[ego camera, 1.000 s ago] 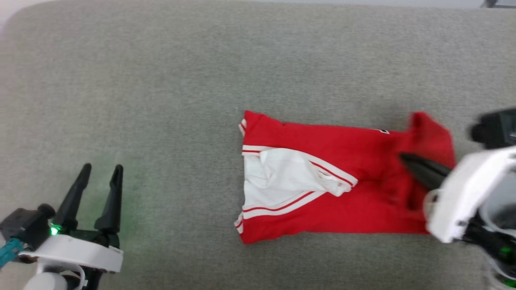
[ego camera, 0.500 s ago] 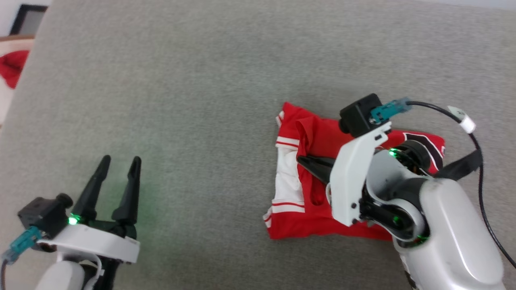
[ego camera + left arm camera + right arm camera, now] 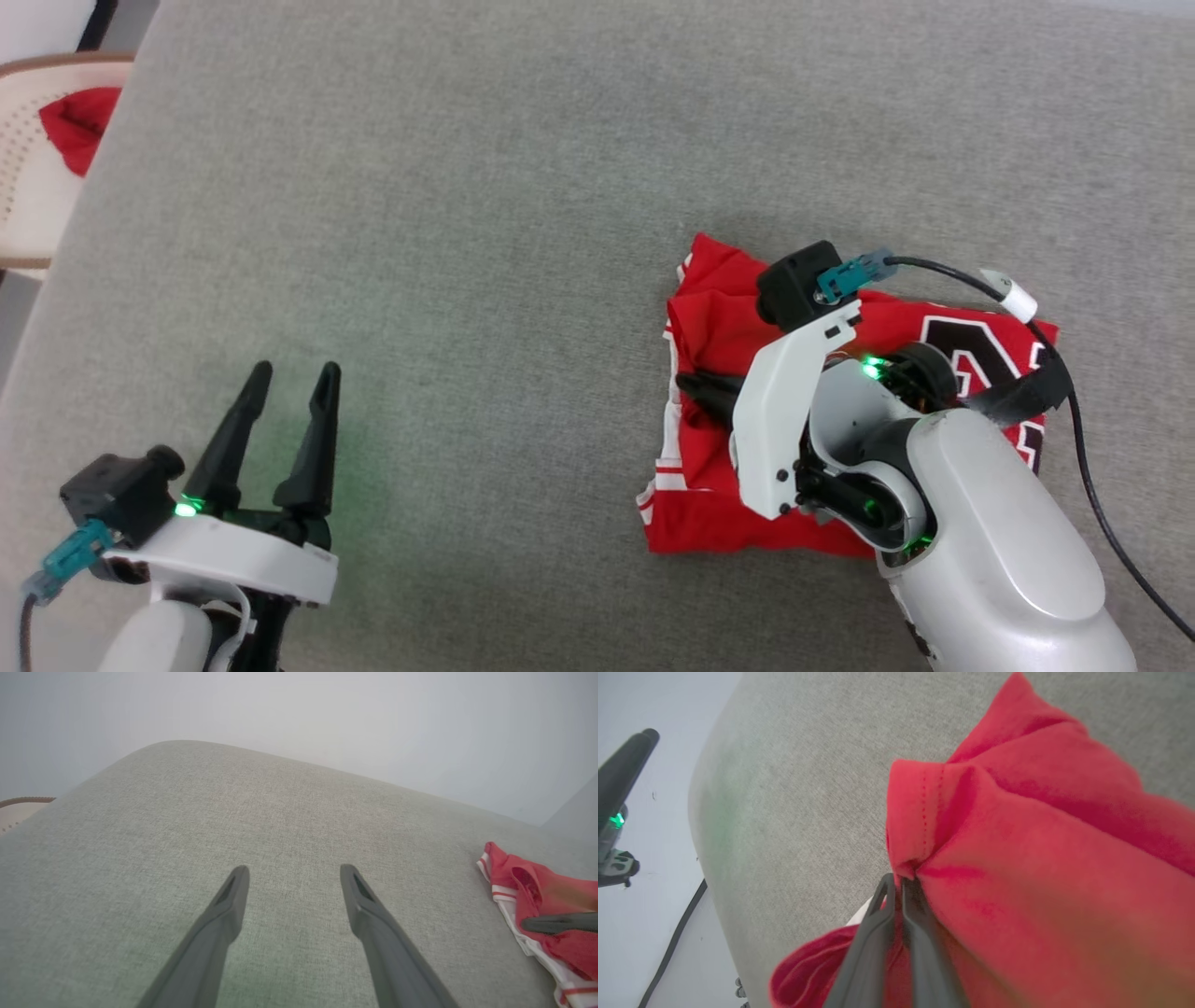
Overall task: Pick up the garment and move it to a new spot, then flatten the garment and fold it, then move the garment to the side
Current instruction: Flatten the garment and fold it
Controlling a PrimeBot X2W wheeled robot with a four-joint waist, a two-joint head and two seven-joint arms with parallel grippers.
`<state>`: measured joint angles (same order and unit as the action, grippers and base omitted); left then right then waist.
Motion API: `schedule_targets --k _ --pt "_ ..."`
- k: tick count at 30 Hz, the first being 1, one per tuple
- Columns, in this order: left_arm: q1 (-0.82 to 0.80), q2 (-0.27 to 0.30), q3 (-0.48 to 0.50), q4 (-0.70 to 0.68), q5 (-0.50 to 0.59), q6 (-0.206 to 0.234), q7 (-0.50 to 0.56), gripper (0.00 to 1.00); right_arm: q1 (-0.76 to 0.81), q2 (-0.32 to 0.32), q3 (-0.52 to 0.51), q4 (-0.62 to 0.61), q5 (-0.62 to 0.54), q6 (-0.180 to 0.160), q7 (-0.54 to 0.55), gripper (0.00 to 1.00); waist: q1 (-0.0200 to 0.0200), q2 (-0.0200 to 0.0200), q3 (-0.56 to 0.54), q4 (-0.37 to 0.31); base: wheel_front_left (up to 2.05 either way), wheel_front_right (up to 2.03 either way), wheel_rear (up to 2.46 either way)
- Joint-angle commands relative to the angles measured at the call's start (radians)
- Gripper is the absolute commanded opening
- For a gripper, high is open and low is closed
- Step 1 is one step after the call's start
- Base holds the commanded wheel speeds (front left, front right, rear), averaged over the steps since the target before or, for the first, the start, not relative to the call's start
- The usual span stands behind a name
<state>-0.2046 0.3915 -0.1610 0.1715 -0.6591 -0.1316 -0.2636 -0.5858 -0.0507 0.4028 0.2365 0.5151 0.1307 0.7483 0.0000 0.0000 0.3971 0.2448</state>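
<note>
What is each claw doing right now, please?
Left claw: open, holding nothing.
Right claw: shut on a bunched fold of the red jersey.

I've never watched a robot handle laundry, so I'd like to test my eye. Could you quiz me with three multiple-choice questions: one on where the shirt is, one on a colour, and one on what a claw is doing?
1. In the head view, where on the grey fabric surface does the red jersey shirt with white sleeves lie?
A) right side
B) left side
C) far top edge

2. What colour is the big number on the shirt?
A) blue
B) black, outlined in white
C) yellow

3. How is the right claw?
A) wide open over bare fabric
B) shut on a fold of the shirt
C) resting flat beside the shirt

Answers:
1 A: the shirt sits bunched at the right, apart from the open left claw.
2 B: dark figures with pale edging show against the red.
3 B: the right wrist view shows its fingers pinched together on a red hem.
</note>
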Motion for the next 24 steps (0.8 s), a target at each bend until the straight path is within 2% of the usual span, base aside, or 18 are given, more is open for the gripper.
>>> schedule_targets --k 1,5,8,15,19,24 --pt "-0.002 0.004 0.005 0.001 0.001 0.002 0.000 1.00 0.000 0.001 0.016 0.009 0.024 0.000 -0.010 1.00 0.0000 0.0000 -0.013 -0.015 0.00 0.00 0.00" --pt "0.013 0.010 0.011 -0.003 0.010 0.002 0.000 1.00 -0.010 0.000 0.005 -0.030 0.073 0.000 -0.049 1.00 0.0000 0.0000 -0.038 -0.048 0.00 0.00 0.00" --pt "0.026 0.018 0.016 -0.007 0.015 0.002 0.000 1.00 0.011 0.001 -0.018 -0.061 0.062 0.000 -0.053 1.00 0.0000 0.0000 -0.059 -0.079 0.00 0.00 0.00" --pt "0.043 0.047 0.019 -0.011 0.018 0.002 0.000 1.00 0.102 -0.045 -0.134 -0.180 0.064 0.000 -0.077 1.00 0.0000 0.0000 -0.095 -0.148 0.00 0.00 0.00" --pt "0.041 0.066 0.000 0.002 0.007 0.002 0.000 1.00 0.166 -0.100 -0.205 -0.219 0.049 0.000 -0.153 1.00 0.0000 0.0000 -0.103 -0.183 0.00 0.00 0.00" --pt "0.023 0.096 -0.034 0.031 -0.020 0.002 0.000 1.00 0.225 -0.146 -0.257 -0.191 0.021 0.000 -0.279 1.00 0.0000 0.0000 -0.106 -0.223 0.00 0.00 0.00"
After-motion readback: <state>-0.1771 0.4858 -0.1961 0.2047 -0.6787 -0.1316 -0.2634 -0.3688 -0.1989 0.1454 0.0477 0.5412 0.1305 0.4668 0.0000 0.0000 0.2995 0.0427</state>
